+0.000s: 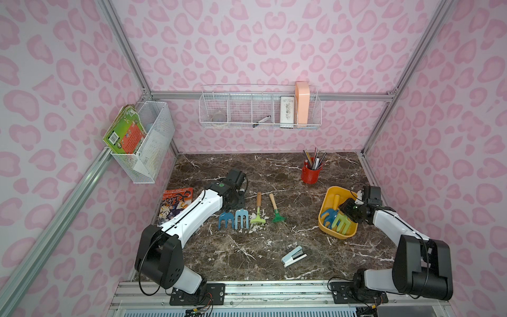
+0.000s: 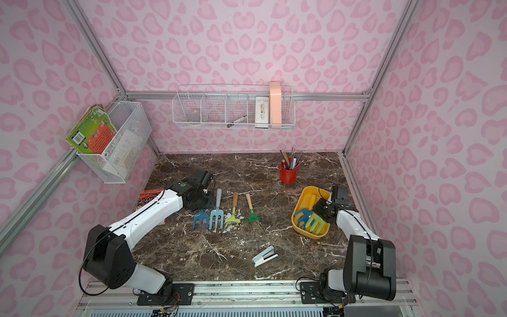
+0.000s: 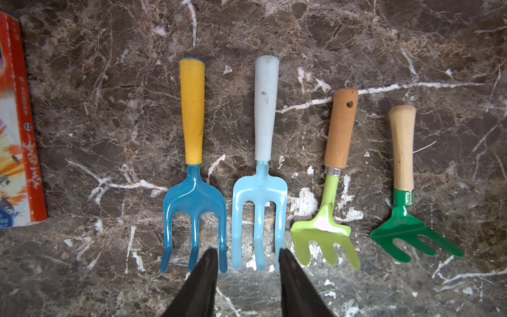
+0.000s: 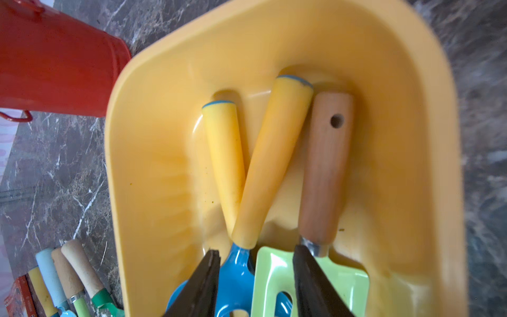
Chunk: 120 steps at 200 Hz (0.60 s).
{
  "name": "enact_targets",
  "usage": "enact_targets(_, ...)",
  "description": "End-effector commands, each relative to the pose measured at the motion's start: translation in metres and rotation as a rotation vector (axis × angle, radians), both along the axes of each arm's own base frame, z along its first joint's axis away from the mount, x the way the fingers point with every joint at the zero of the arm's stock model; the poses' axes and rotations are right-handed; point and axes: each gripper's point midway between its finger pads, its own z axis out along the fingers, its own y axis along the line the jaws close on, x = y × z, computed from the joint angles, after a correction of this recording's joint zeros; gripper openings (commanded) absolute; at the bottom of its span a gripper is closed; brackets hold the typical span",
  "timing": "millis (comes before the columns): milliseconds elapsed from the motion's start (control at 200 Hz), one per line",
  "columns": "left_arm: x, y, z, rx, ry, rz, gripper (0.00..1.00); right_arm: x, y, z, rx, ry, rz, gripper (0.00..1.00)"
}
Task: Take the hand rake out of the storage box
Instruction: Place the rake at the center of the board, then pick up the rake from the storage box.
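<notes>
Three tools in the storage box point(image 1: 326, 204): two blue forks point(image 4: 271, 164) with yellow handles, plus the hand rake point(image 4: 323, 175), lime head and wooden handle, lying just beside them. So the rake is not out yet. I'd call the task barely started, with no grasp made.

Right gripper point(image 4: 256, 251) is over the head end of the box, jaws partly apart. They straddle one fork's blue neck and part of the lime head. Nothing looks clamped. The wrist view is smeared, so I can't call contact.

Left gripper point(image 3: 247, 251) hovers over the table point(image 1: 274, 247), jaws moderately apart and empty, tips either side of the light blue fork point(image 3: 259, 192). That fork lies in a row with a dark blue fork point(image 3: 193, 192), a lime rake point(image 3: 326, 230) and a dark green rake point(image 3: 406, 227). All four are well apart from the box.

To do, as I read it: get the jaws onto the rake alone, at ferrule or handle, then close, lift over the rim and set it down. The blue neck inside the jaw span is my worry, since closing there could grab two tools.
</notes>
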Motion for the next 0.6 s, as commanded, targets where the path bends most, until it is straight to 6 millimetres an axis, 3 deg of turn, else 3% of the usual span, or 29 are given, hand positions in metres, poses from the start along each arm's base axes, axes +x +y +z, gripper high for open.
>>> enact_targets(0,-0.001,0.002,0.002,0.006,0.000,-0.002,0.42,0.011,-0.001,0.001,0.022,-0.035,-0.016,0.44)
enact_targets(345,0.000,0.002,0.006,0.013,-0.002,-0.001,0.42,0.023,-0.001,-0.019,0.057,-0.023,-0.041,0.36)
enact_targets(485,0.000,0.003,0.007,0.016,-0.003,0.000,0.42,0.026,-0.003,-0.019,0.050,-0.025,-0.047,0.20)
enact_targets(595,0.000,0.003,0.008,0.016,-0.007,0.001,0.42,0.025,-0.005,-0.012,0.034,-0.037,-0.046,0.14)
